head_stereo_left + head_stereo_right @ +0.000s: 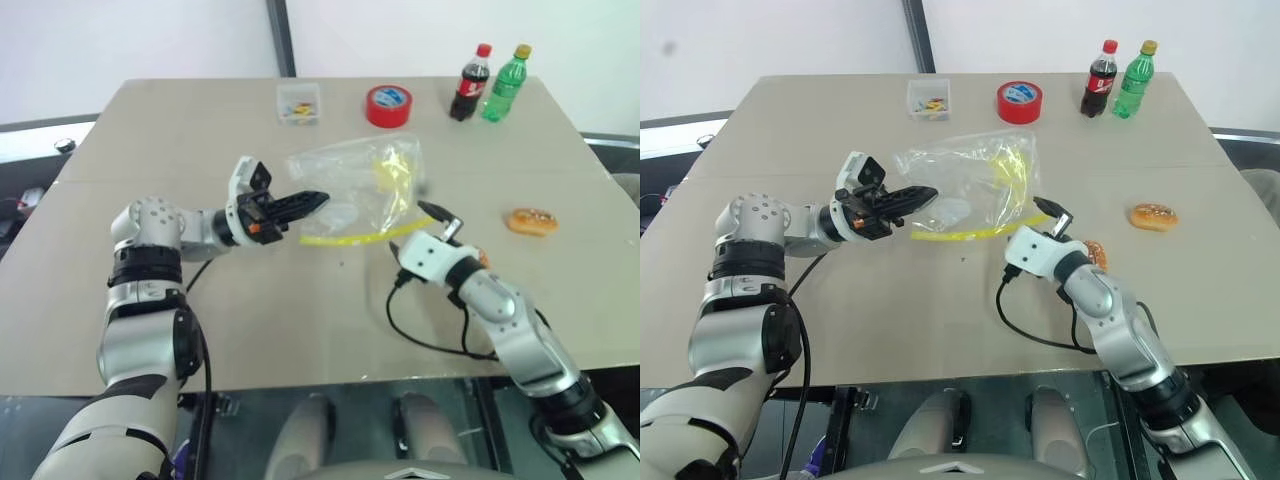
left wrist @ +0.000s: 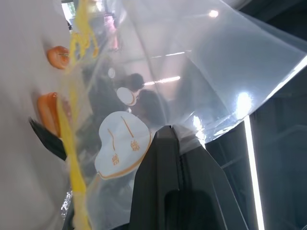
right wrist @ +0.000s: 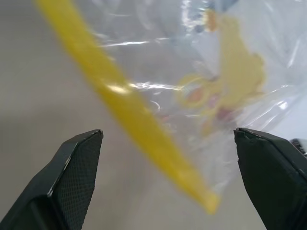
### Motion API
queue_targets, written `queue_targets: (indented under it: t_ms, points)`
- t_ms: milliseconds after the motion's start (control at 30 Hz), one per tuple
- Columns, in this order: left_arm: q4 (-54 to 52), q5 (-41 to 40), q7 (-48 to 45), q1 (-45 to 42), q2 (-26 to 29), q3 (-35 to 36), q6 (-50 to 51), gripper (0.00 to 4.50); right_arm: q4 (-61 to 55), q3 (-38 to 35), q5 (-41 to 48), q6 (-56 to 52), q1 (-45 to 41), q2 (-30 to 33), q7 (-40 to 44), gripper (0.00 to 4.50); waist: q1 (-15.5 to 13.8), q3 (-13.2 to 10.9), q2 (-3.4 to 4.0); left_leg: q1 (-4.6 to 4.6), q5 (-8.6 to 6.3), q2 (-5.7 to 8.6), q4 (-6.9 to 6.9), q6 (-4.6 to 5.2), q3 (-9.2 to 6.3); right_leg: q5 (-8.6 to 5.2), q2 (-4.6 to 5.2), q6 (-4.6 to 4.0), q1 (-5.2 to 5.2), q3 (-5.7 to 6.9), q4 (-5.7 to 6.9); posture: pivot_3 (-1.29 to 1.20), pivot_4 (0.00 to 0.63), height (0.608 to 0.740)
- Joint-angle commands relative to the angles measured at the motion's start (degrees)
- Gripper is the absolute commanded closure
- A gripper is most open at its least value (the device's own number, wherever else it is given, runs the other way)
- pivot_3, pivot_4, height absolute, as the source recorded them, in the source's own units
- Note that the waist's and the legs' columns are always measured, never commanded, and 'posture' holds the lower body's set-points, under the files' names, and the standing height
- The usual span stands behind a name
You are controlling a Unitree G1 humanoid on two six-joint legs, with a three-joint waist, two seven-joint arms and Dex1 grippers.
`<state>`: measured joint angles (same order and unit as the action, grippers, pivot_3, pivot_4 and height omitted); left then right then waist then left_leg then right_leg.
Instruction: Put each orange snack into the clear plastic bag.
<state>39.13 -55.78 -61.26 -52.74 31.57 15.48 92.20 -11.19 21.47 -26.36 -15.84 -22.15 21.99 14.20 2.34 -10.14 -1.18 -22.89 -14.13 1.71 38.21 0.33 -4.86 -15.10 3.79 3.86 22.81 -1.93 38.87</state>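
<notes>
The clear plastic bag [image 1: 358, 185] hangs lifted off the table, its yellow strip [image 1: 352, 238] along the near edge. My left gripper [image 1: 314, 200] is shut on the bag's film at its left corner; in the left wrist view the fingers [image 2: 163, 158] pinch the plastic. My right gripper [image 1: 442, 218] is open, facing the yellow strip [image 3: 144, 124] at the bag's right end without touching it. One orange snack [image 1: 532, 221] lies on the table to the right. A second orange snack [image 1: 1095, 252] sits just behind my right wrist, partly hidden.
Along the table's far edge stand a small clear box [image 1: 299, 103], a red tape roll [image 1: 388, 105], a cola bottle [image 1: 470, 83] and a green bottle [image 1: 505, 84]. A black cable [image 1: 425, 335] loops on the table below my right arm.
</notes>
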Motion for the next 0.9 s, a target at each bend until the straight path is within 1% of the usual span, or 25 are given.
queue_targets:
  t_ms: [33,67,100,133,233,267,333,367,467,500,533,600,633,667,700,733,800,833,867,900]
  points:
    - [-1.1,-6.5,6.2,-0.2,0.7,3.6,0.3,4.5,4.8,-1.2,-3.3,2.9,-3.8,-1.6,-5.4,0.54,-0.2,0.0,0.0,-0.01,0.0,0.0,0.0,0.0,-0.01,0.0,0.0,0.0,0.01,-0.01,0.0,0.0,0.15,0.74]
    - [-1.2,-7.2,7.8,-0.2,0.6,4.3,0.3,4.5,5.5,-1.4,-3.4,4.0,-4.4,-2.0,-6.1,1.05,-0.3,0.0,0.0,-0.01,0.0,0.01,0.0,0.0,-0.01,0.0,0.01,0.0,0.01,-0.01,-0.01,0.0,0.15,0.74]
    - [-1.4,-7.7,9.0,-0.1,0.6,4.8,0.3,4.5,5.8,-1.5,-3.4,4.7,-4.6,-2.2,-6.5,1.23,-0.3,0.0,0.0,-0.01,0.0,0.01,0.0,-0.01,-0.01,0.0,0.01,0.0,0.02,-0.01,-0.01,0.0,0.15,0.74]
    - [-1.5,-8.6,10.3,0.1,0.5,5.2,0.3,4.5,5.9,-1.8,-3.4,5.2,-4.7,-2.4,-6.9,1.6,-0.2,0.0,0.0,-0.04,0.0,0.01,0.0,-0.01,0.0,0.0,0.02,0.0,0.03,-0.03,-0.03,0.0,0.15,0.74]
    - [-1.7,-10.1,15.1,0.3,-0.4,7.8,0.3,4.5,5.6,-2.9,-2.5,6.7,-4.5,-2.8,-7.3,2.94,-0.1,0.0,0.0,-0.03,0.0,0.02,-0.01,-0.01,0.04,0.0,0.03,0.0,0.05,-0.08,-0.02,0.0,0.15,0.74]
    - [-2.2,-10.1,16.7,0.4,-0.7,8.8,0.3,4.5,5.4,-3.1,-2.5,7.1,-4.4,-2.8,-7.3,3.48,-0.1,0.0,0.0,-0.03,0.0,0.03,-0.01,-0.01,0.05,0.0,0.02,0.0,0.05,-0.08,-0.02,0.0,0.15,0.74]
    - [-2.8,-10.5,19.8,0.7,-1.6,10.7,0.3,4.5,4.5,-4.1,-1.8,8.0,-4.2,-2.8,-6.9,4.19,-0.1,0.0,0.0,-0.02,0.0,0.03,-0.01,-0.01,0.05,0.0,0.02,0.0,0.05,-0.08,-0.01,0.0,0.15,0.74]
    - [-3.3,-11.0,21.0,1.0,-1.9,11.2,0.3,4.5,4.2,-4.5,-1.4,8.3,-4.2,-2.8,-6.6,4.48,0.0,0.0,0.0,-0.02,0.0,0.03,-0.01,-0.01,0.06,0.0,0.02,0.0,0.05,-0.09,0.0,0.0,0.15,0.74]
    - [-9.2,-9.5,24.9,3.2,-3.9,12.9,-2.1,4.5,3.9,-5.7,-0.3,8.6,-4.4,-2.7,-5.4,4.48,0.0,0.0,0.0,-0.01,0.0,0.02,-0.01,-0.01,0.07,0.0,0.01,0.0,0.05,-0.11,0.0,0.0,0.15,0.74]
    - [-12.8,-8.3,25.5,4.6,-4.4,12.5,-4.9,4.5,4.0,-6.3,0.4,8.5,-4.6,-2.5,-4.6,4.48,0.0,0.0,0.0,-0.01,0.0,0.02,-0.01,-0.01,0.07,0.0,0.01,0.0,0.05,-0.11,-0.01,0.0,0.15,0.74]
    - [-17.2,-6.1,25.6,6.6,-4.2,10.7,-8.5,4.5,4.2,-7.0,1.2,8.5,-5.0,-2.1,-3.8,4.48,0.0,0.0,0.0,-0.01,0.0,0.0,-0.02,-0.02,0.09,0.01,0.02,-0.01,0.05,-0.14,-0.01,0.0,0.15,0.74]
    - [-24.1,-5.5,24.3,9.5,-3.8,9.1,-11.3,3.96,4.7,-8.5,2.7,8.3,-5.9,-1.3,-2.3,4.5,0.1,0.0,0.0,0.01,0.0,0.0,-0.04,-0.02,0.16,0.01,0.03,-0.01,0.06,-0.22,-0.01,0.0,0.15,0.74]
    - [-30.0,-1.6,23.4,12.0,-2.1,5.0,-15.9,3.72,5.2,-9.4,3.8,7.8,-6.7,-0.6,-0.9,4.5,0.0,0.0,0.0,0.02,0.0,-0.01,-0.1,-0.02,0.22,0.01,0.03,-0.01,0.09,-0.28,-0.01,0.0,0.15,0.74]
    - [-35.8,3.3,21.8,14.6,-0.3,0.6,-22.4,3.14,5.8,-10.0,4.6,7.5,-7.6,0.4,0.7,4.5,0.0,0.0,0.0,0.0,0.0,-0.02,-0.11,-0.03,0.24,0.01,0.04,-0.01,0.15,-0.31,-0.01,0.0,0.15,0.74]
    - [-40.5,7.1,20.2,16.7,1.1,-2.4,-28.1,2.85,6.5,-10.6,5.7,5.5,-8.9,1.5,3.4,4.5,0.1,0.0,0.01,0.0,0.0,-0.02,-0.12,-0.03,0.29,0.02,0.04,-0.02,0.18,-0.36,-0.01,0.0,0.15,0.74]
    - [-45.7,12.9,17.3,19.5,3.0,-6.1,-37.2,2.85,7.4,-10.9,6.3,3.7,-10.2,2.7,5.9,4.5,0.1,0.0,0.02,0.0,0.0,-0.02,-0.18,-0.03,0.38,0.02,0.04,-0.02,0.22,-0.43,-0.01,0.0,0.15,0.74]
    - [-51.6,24.7,16.0,23.8,4.6,-11.2,-55.7,2.85,8.7,-11.3,7.6,-1.8,-12.8,3.9,10.1,4.5,-0.1,0.0,0.03,0.04,0.01,-0.03,-0.34,-0.03,0.5,0.03,0.07,-0.04,0.26,-0.52,-0.04,0.0,0.15,0.74]
    - [-52.6,28.3,15.9,25.1,4.7,-12.6,-61.6,2.85,8.9,-11.3,8.1,-3.5,-13.5,4.1,11.2,4.5,-0.4,0.0,0.03,0.08,0.01,-0.03,-0.45,-0.04,0.54,0.04,0.11,-0.05,0.27,-0.53,-0.12,0.0,0.15,0.74]
    - [-54.1,29.5,15.2,26.1,5.2,-13.5,-63.7,2.85,9.2,-11.4,8.5,-4.2,-14.4,4.4,12.2,4.5,-0.6,0.0,0.02,0.09,0.01,-0.02,-0.52,-0.04,0.52,0.04,0.13,-0.06,0.27,-0.51,-0.17,0.0,0.15,0.74]
    - [-56.1,32.6,15.4,27.4,5.4,-14.6,-68.0,2.85,9.8,-11.2,8.4,-5.2,-15.5,4.6,13.0,4.5,-0.7,0.0,0.02,0.08,0.02,-0.03,-0.61,-0.04,0.48,0.04,0.13,-0.06,0.28,-0.47,-0.25,0.0,0.15,0.74]
